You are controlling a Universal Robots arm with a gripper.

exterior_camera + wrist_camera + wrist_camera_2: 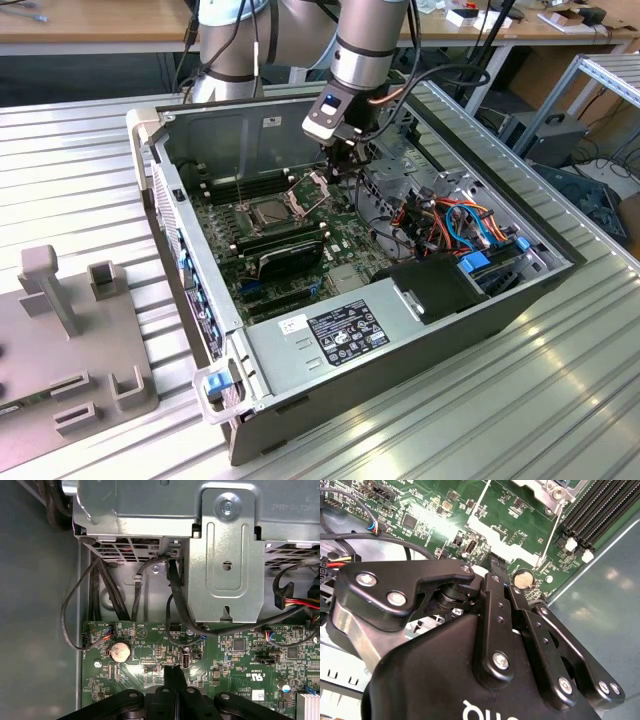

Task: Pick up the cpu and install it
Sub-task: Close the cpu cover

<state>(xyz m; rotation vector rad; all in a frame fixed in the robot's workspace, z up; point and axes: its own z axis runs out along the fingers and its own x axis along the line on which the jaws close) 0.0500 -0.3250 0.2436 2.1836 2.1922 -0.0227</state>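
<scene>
Gripper [338, 172] low inside the computer case [235, 140], fingers pressed together (a narrow pinch).
Upper centre of the exterior view: drive cage [400, 165] crowds the exterior view's right, socket [270, 212] lies near on its left; where the cpu is, I cannot tell.

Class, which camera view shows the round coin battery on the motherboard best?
The first wrist view: the coin battery lies whole and face-on on the motherboard. The second wrist view shows it aslant, close beside the claw.
</scene>
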